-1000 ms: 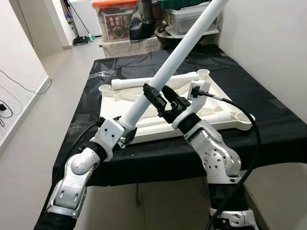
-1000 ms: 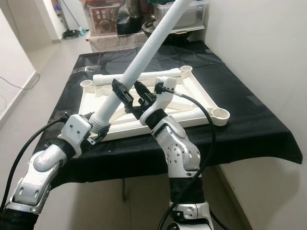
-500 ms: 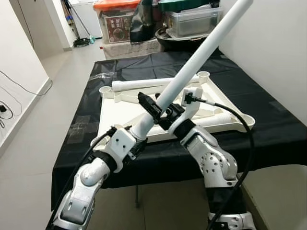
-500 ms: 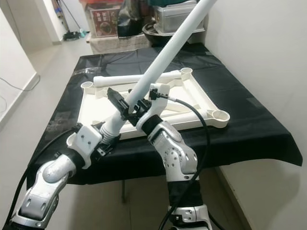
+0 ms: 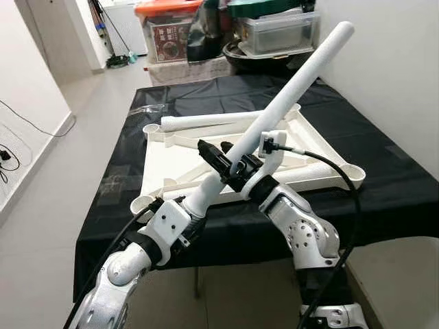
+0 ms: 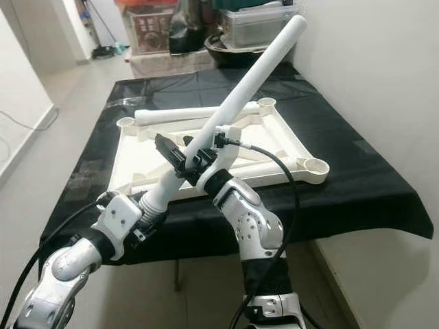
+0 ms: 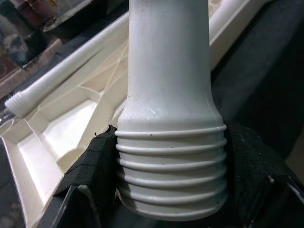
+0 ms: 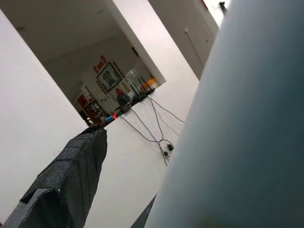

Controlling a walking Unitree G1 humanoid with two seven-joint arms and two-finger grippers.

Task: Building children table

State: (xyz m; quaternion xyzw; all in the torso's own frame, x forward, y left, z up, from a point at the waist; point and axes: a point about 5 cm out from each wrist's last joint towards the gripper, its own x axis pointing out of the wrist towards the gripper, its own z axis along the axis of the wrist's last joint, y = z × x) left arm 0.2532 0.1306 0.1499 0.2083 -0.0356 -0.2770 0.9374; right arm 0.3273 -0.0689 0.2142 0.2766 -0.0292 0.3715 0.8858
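The left pincer [image 7: 168,199] is clenched on the ribbed, threaded end of the long white leg [image 5: 274,110], and the right pincer [image 5: 236,168] is open around the same leg a little farther up, its fingers crossing the tube. The leg's long axis slants up and away from both pincers toward the robot's right, above the upturned white tabletop [image 5: 178,161] that lies flat on the black-draped table [image 5: 384,185], with a second leg [image 5: 206,122] resting across its far edge. The threaded end sits nearest the near-left corner socket [image 5: 142,203], so by my judgement the leg must be stood upright over that socket before it can be screwed in.
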